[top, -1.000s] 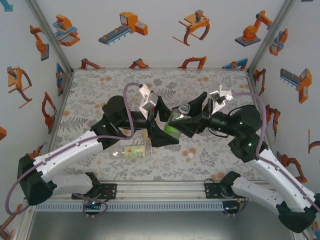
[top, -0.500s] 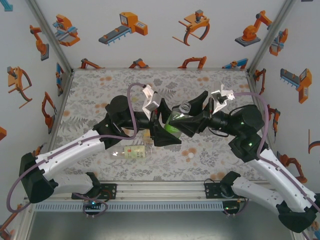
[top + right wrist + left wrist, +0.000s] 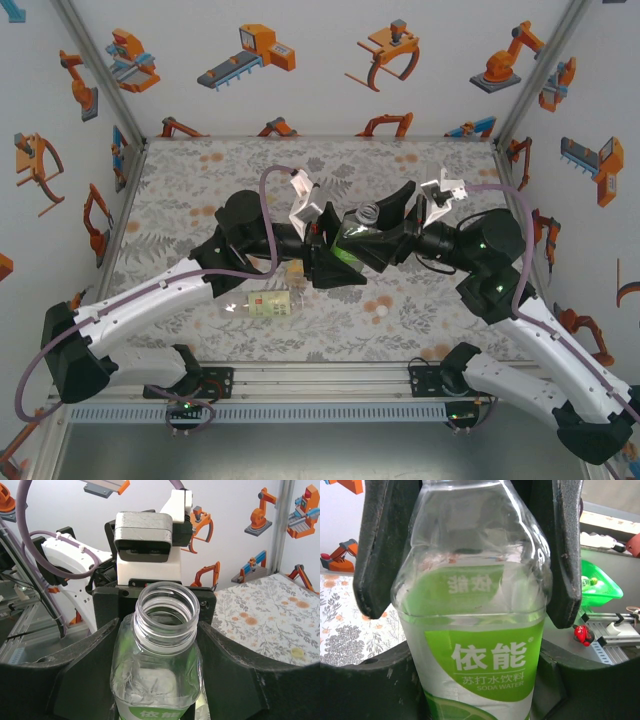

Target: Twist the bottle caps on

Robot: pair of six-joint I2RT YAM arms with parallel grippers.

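Top view: the clear plastic bottle with green label (image 3: 350, 238) sits over the middle of the floral-patterned table (image 3: 200, 180), between the left gripper (image 3: 335, 255) and the right gripper (image 3: 378, 225).
Left wrist view: the left gripper (image 3: 470, 540) is clamped on the bottle's lower body.
Right wrist view: the right gripper (image 3: 162, 680) grips the bottle below the neck (uncapped, threads bare).

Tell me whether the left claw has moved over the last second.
Yes. Against the bottle lying on the table, the left claw shifted right and closed on the green-label bottle.

White arm shells (image 3: 150, 300), purple cables (image 3: 262, 195) (left claw (image 3: 470, 580), right claw (image 3: 160, 670): black).
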